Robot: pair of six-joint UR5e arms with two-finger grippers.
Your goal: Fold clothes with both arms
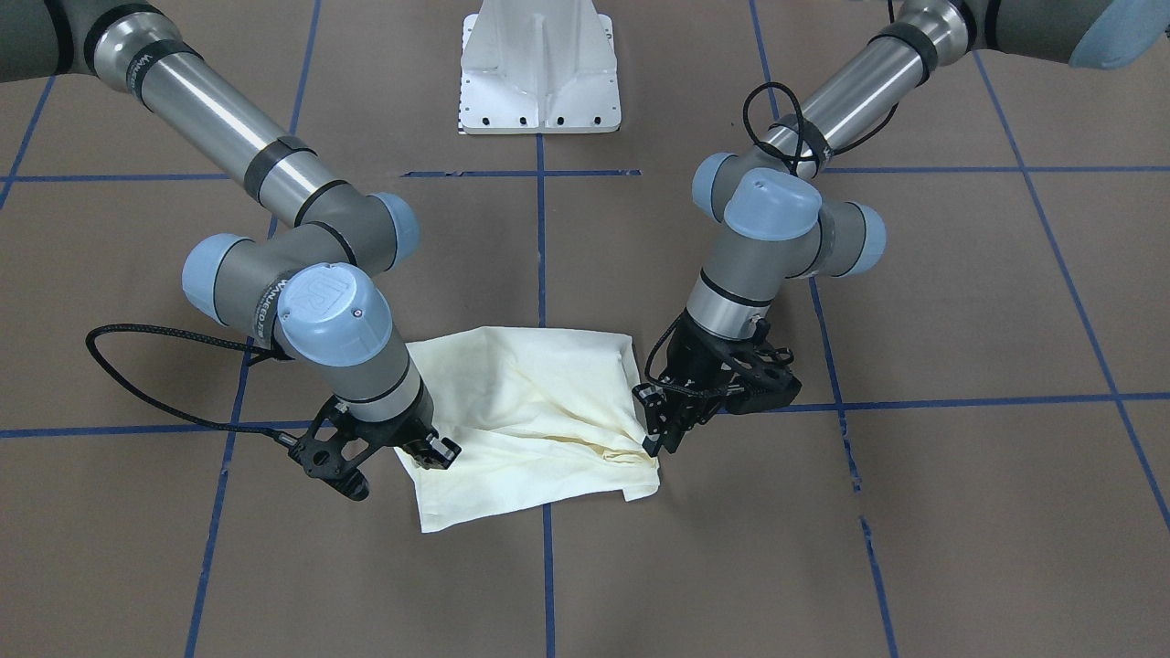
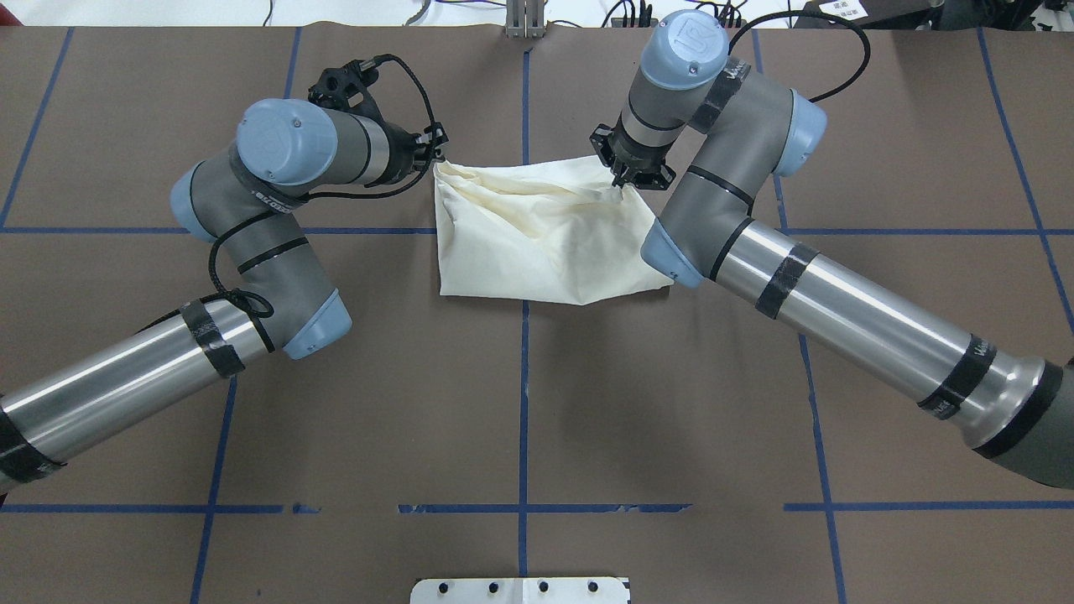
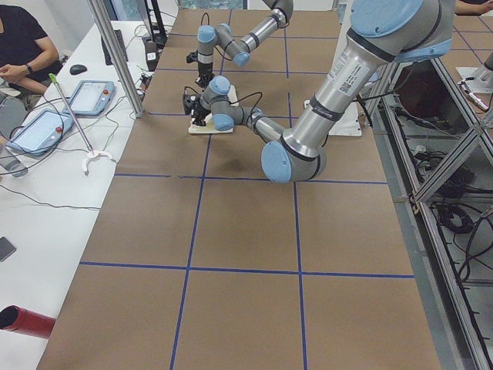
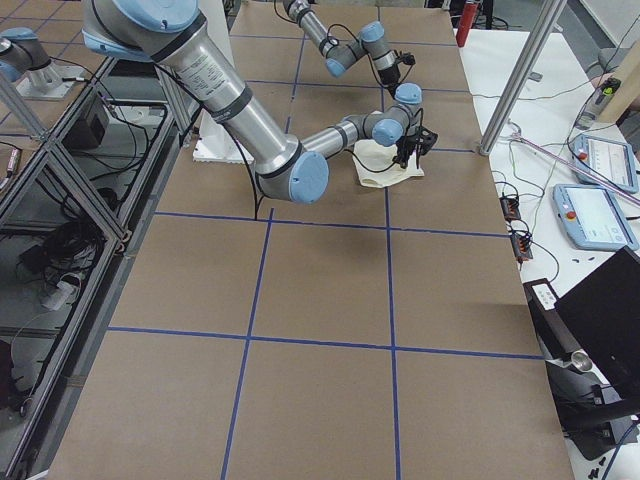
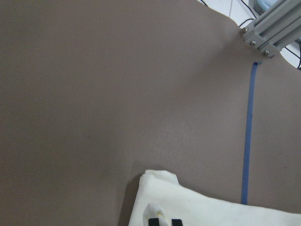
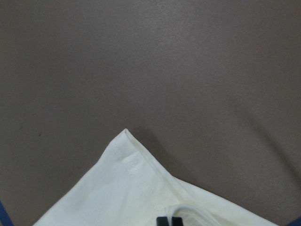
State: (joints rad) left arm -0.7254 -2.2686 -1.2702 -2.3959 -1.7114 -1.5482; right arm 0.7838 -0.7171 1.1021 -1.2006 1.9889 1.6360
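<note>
Lying half-folded at mid-frame, the shirt (image 1: 530,402) was clamped at one corner by the right gripper alone, presumably so one fold could be drawn evenly.

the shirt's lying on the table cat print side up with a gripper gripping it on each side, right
No, the print is not showing: the overhead view shows the shirt plain cream side up. Only the right gripper grips it; the left gripper is opening.

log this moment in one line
shirt: part-folded, plain side up | left gripper: opening at far corner | right gripper: shut on far corner
</note>
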